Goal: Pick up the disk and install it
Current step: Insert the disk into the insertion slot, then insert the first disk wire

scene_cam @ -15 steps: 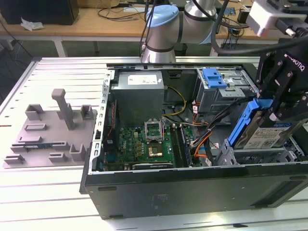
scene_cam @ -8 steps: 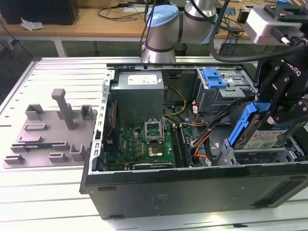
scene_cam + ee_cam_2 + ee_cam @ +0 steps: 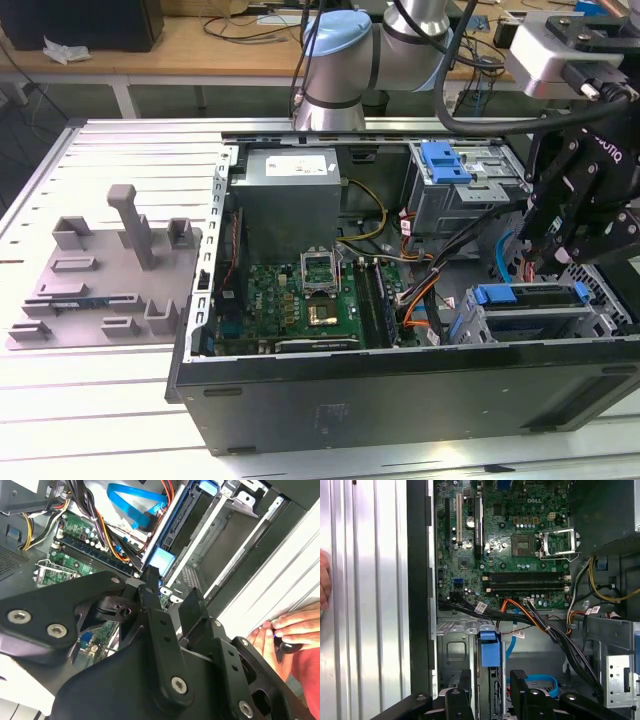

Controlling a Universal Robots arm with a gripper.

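Note:
The disk [image 3: 530, 294] stands on edge in the drive cage [image 3: 520, 322] at the front of the case on the exterior view's right, its blue carrier handle [image 3: 488, 647] toward the motherboard. My gripper [image 3: 542, 262] hangs just above that cage. In the first wrist view the two black fingers [image 3: 458, 702] stand either side of the disk's edge [image 3: 491, 680], with a small gap on each side. The second wrist view shows the fingertips [image 3: 150, 582] apart just short of the blue handle [image 3: 161, 559]. The gripper [image 3: 490, 700] is open.
The open computer case [image 3: 400, 395] lies on a slatted metal table [image 3: 110, 150]. A second drive cage with a blue bracket [image 3: 445, 160] sits at the back. Cables [image 3: 420, 290] run beside the motherboard [image 3: 310, 300]. A person's hand [image 3: 292, 627] rests on the table by the case. A grey fixture [image 3: 110, 270] stands at the left.

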